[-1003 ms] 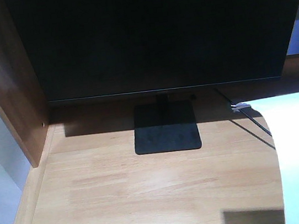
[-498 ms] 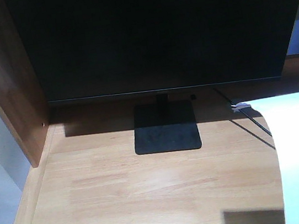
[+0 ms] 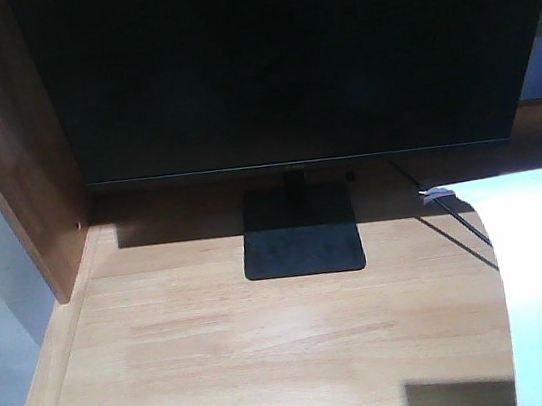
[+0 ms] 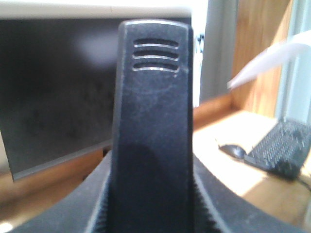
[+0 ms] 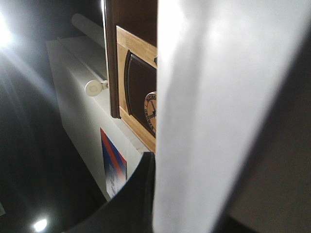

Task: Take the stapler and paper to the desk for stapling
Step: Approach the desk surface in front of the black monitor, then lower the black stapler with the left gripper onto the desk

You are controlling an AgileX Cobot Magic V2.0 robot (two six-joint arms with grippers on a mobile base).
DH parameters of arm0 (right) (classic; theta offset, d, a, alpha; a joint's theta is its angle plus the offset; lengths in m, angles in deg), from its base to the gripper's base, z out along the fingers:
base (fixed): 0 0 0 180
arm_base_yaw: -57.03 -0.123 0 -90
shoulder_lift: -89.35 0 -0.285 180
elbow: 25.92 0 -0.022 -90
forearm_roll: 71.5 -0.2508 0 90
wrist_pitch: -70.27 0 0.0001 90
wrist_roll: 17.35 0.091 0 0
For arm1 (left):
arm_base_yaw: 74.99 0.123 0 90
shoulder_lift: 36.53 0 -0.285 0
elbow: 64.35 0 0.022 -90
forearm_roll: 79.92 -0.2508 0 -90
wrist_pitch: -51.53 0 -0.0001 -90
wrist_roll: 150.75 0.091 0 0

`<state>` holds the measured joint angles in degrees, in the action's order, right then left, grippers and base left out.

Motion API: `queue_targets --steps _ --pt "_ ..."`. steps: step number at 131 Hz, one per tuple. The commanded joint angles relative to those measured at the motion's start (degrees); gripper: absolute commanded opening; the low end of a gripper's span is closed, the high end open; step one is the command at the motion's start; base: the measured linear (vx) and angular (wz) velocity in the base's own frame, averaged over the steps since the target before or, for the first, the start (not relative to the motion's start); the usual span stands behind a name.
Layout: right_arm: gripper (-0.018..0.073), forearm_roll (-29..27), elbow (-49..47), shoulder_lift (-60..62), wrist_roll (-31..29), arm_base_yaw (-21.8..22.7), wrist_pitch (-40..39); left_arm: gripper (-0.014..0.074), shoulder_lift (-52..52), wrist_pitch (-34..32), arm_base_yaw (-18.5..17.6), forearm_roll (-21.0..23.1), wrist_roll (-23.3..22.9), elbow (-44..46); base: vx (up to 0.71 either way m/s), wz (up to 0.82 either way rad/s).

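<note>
Stapler: pinched upright in left jaws, filling wrist view. Paper: clamped in right jaws, sheet held up in mid-air above tabletop. Over last second we see almost no shift: paper edge in same place, nothing set down. We judge both items still held up, not yet at tabletop. Monitor beyond jaws. Keyboard and mouse right of left jaws.

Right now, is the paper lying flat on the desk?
No, in the left wrist view the paper hangs bent in mid-air, well above the desk.
</note>
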<state>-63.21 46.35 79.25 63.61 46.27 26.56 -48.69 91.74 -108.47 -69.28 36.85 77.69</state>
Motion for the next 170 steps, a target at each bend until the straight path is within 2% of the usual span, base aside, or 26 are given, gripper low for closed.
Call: queue_targets --steps 1,17,35,36,49,50,63,64,77,78,87,88,91,92,93,94,101,102,103,114,117,130,152,170 --pt "-0.0007 0.17 -1.41 -0.77 -0.52 0.25 -2.54 -0.0006 -4.66 -7.87 -0.19 0.92 0.02 1.35 0.00 0.00" --pt "-0.0007 0.17 -1.41 -0.77 -0.52 0.25 -2.54 -0.0006 -10.94 -11.35 -0.19 1.51 1.88 1.35 0.00 0.00" --pt "-0.0007 0.17 -1.41 -0.77 -0.52 0.25 -2.54 -0.0006 -19.29 -16.69 -0.19 7.30 11.76 1.35 0.00 0.00" --pt "-0.0007 0.17 -1.41 -0.77 -0.52 0.25 -2.54 -0.0006 -20.18 -17.21 -0.19 8.59 13.66 1.35 0.00 0.00" --pt "-0.0007 0.17 -1.41 -0.77 -0.52 0.25 -2.54 -0.0006 -26.16 -19.87 -0.19 14.06 21.50 1.35 0.00 0.00" --pt "-0.0007 0.17 -1.41 -0.77 -0.52 0.25 -2.54 -0.0006 -27.09 -20.17 -0.19 15.66 23.52 1.35 0.00 0.00" --pt "-0.0007 0.17 -1.41 -0.77 -0.52 0.25 -2.54 -0.0006 -33.13 -21.55 -0.19 22.61 32.07 1.35 0.00 0.00" --pt "-0.0007 0.17 -1.41 -0.77 -0.52 0.25 -2.54 -0.0006 -34.06 -21.71 -0.19 24.51 34.42 1.35 0.00 0.00" --pt "-0.0007 0.17 -1.41 -0.77 -0.52 0.25 -2.54 -0.0006 -39.61 -21.80 -0.19 32.06 44.33 1.35 0.00 0.00" --pt "-0.0007 0.17 -1.41 -0.77 -0.52 0.25 -2.60 -0.0006 -40.38 -21.80 -0.19 34.01 46.94 1.35 0.00 0.00" --pt "-0.0007 0.17 -1.41 -0.77 -0.52 0.25 -2.60 -0.0006 -43.64 -21.75 -0.08 38.50 53.11 1.35 0.00 0.00" --pt "-0.0007 0.17 -1.41 -0.77 -0.52 0.25 -2.54 -0.0006 -44.41 -21.60 -0.01 40.42 55.82 1.35 0.00 0.00" --pt "-0.0007 0.17 -1.41 -0.77 -0.52 0.25 -2.54 -0.0006 -45.54 -21.53 0.00 41.66 57.60 1.35 0.00 0.00" --pt "-0.0007 0.17 -1.41 -0.77 -0.52 0.25 -2.54 -0.0006 -46.26 -21.47 0.00 43.46 60.20 1.35 0.00 0.00" --pt "-0.0007 0.17 -1.41 -0.77 -0.52 0.25 -2.54 -0.0006 -45.90 -21.45 0.00 42.89 59.34 1.35 0.00 0.00" --pt "-0.0007 0.17 -1.41 -0.77 -0.52 0.25 -2.54 -0.0006 -46.96 -21.38 0.00 44.59 61.96 1.35 0.00 0.00" --pt "-0.0007 0.17 -1.41 -0.77 -0.52 0.25 -2.54 -0.0006 -49.03 -21.18 0.00 47.28 66.28 1.35 0.00 0.00" --pt "-0.0007 0.17 -1.41 -0.77 -0.52 0.25 -2.54 -0.0006 -49.69 -21.03 0.05 48.80 68.84 1.35 0.00 0.00" --pt "-0.0007 0.17 -1.41 -0.77 -0.52 0.25 -2.54 -0.0006 -49.69 -21.03 0.05 48.80 68.84 1.35 0.00 0.00" --pt "-0.0007 0.17 -1.41 -0.77 -0.52 0.25 -2.54 -0.0006 -53.62 -18.66 1.44 54.72 79.31 1.35 0.00 0.00" --pt "-0.0007 0.17 -1.41 -0.77 -0.52 0.25 -2.54 -0.0006 -54.21 -17.96 1.86 56.04 80.82 1.35 0.00 0.00" --pt "-0.0007 0.17 -1.41 -0.77 -0.52 0.25 -2.54 -0.0006 -58.51 -10.79 5.66 60.93 91.56 1.35 0.00 0.00" --pt "-0.0007 0.17 -1.41 -0.77 -0.52 0.25 -2.54 -0.0006 -64.42 0.61 12.31 63.84 103.97 1.41 0.00 0.00" --pt "-0.0007 0.17 -1.41 -0.77 -0.52 0.25 -2.54 -0.0006 -70.12 5.15 16.34 64.05 112.30 1.76 0.00 0.00"
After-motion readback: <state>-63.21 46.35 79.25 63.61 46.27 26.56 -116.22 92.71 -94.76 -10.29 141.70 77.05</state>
